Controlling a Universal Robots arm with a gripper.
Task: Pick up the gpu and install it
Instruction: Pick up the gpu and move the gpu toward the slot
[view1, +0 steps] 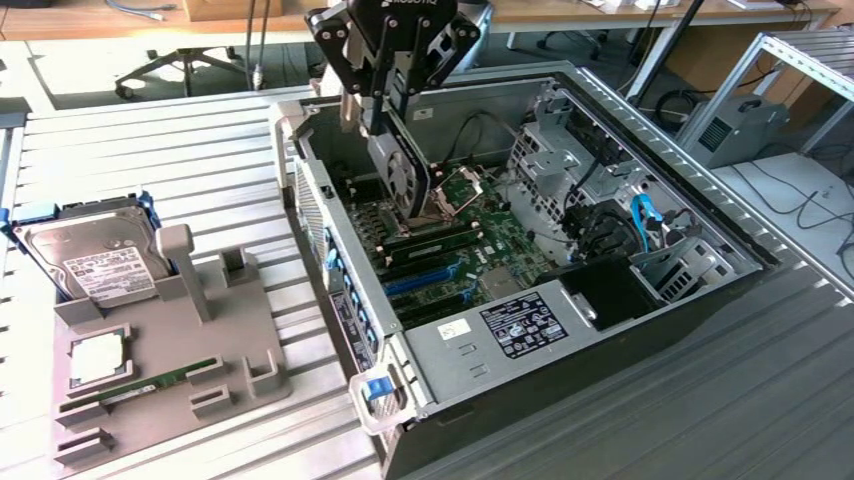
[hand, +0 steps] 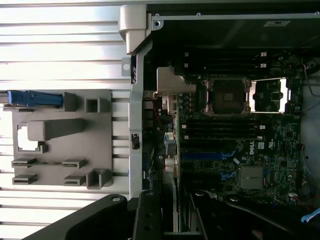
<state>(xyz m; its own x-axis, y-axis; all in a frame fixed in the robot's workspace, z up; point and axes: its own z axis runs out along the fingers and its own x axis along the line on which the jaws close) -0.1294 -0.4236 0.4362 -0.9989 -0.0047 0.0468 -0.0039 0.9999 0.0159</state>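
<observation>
My gripper (view1: 387, 100) hangs over the open computer case (view1: 467, 350), shut on the gpu (view1: 398, 168). The card hangs on edge with its black fan shroud showing and its silver end bracket (view1: 354, 112) toward the case's rear wall. Its lower edge is just above the motherboard, near the black memory slots and the blue expansion slots (view1: 427, 275). In the wrist view the gpu appears edge-on between the dark fingers (hand: 147, 215), with its silver bracket (hand: 171, 82) over the board's rear edge beside the CPU socket (hand: 226, 96).
A grey holder tray (view1: 174, 370) lies on the slatted table at the exterior view's left. It carries an upright silver hard drive (view1: 94, 262), a green memory stick (view1: 158, 384) and a square chip (view1: 96, 358). Drive cages and cables (view1: 641, 220) crowd the case's far side.
</observation>
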